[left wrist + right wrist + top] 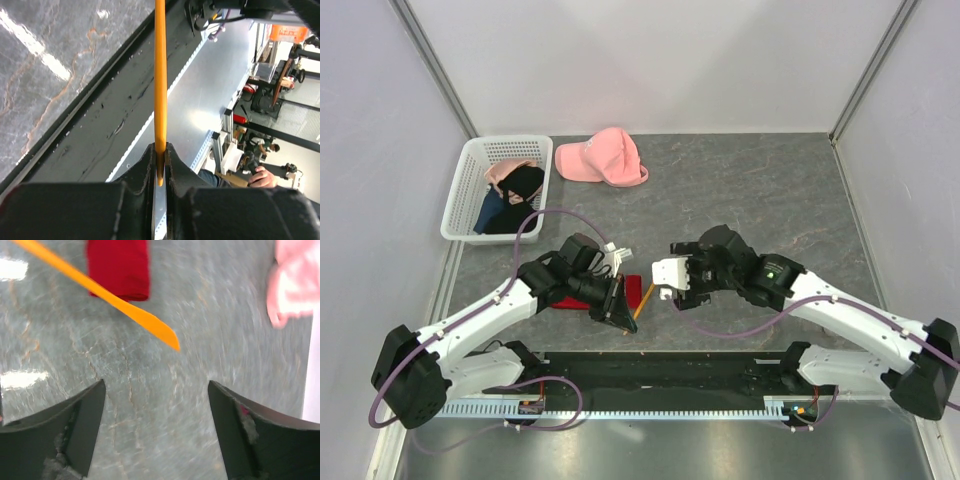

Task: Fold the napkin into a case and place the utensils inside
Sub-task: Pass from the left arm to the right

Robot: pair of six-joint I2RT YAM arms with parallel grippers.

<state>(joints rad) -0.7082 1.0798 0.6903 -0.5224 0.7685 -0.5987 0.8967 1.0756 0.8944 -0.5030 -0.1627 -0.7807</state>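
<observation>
Left wrist view, L gripper [160, 150] clamping thin orange plastic utensil [160, 75], R gripper [156, 387] gaping wide, empty, hovering over grey marbled tabletop [215, 330] just off folded red cloth napkin [118, 267] edge.

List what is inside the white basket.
A black garment on top, a blue one and something pinkish beside it. Whatever lies beneath them in the basket is covered.

Left arm [490, 312] bent inward from its base; left gripper [160, 150] angled down, jaws pinched on an orange utensil [160, 75]; right arm [850, 315] bent inward likewise; right gripper [156, 390] facing the left one, jaws spread wide.
</observation>
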